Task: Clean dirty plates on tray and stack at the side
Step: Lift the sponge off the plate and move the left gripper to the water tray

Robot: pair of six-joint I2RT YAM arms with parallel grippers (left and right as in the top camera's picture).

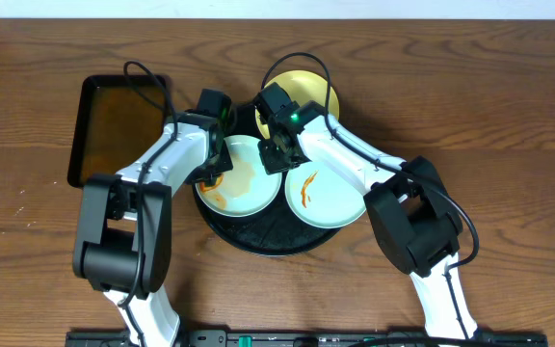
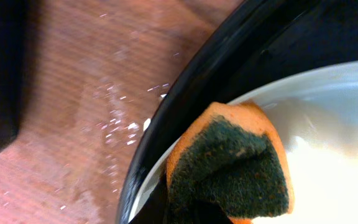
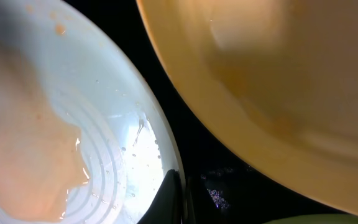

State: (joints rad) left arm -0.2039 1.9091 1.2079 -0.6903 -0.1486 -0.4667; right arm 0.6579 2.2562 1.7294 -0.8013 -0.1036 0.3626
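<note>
The round black tray [image 1: 268,241] holds two mint-blue plates side by side and a yellow plate [image 1: 311,92] at the back. The left mint plate [image 1: 244,178] has brown smears, and the right one [image 1: 321,198] has an orange streak. My left gripper [image 1: 212,173] is shut on an orange sponge with a green scouring face [image 2: 229,165], pressed on the left plate's [image 2: 334,124] edge just inside the tray rim [image 2: 185,93]. My right gripper [image 1: 276,154] is shut on that plate's far right rim [image 3: 166,155], its fingertips [image 3: 169,199] pinching it beside the yellow plate [image 3: 278,81].
A rectangular black tray [image 1: 118,120] of brownish liquid lies at the left, close to the left arm. The wooden table [image 2: 104,124] beside the round tray carries water droplets. Both arms cross over the front half of the table.
</note>
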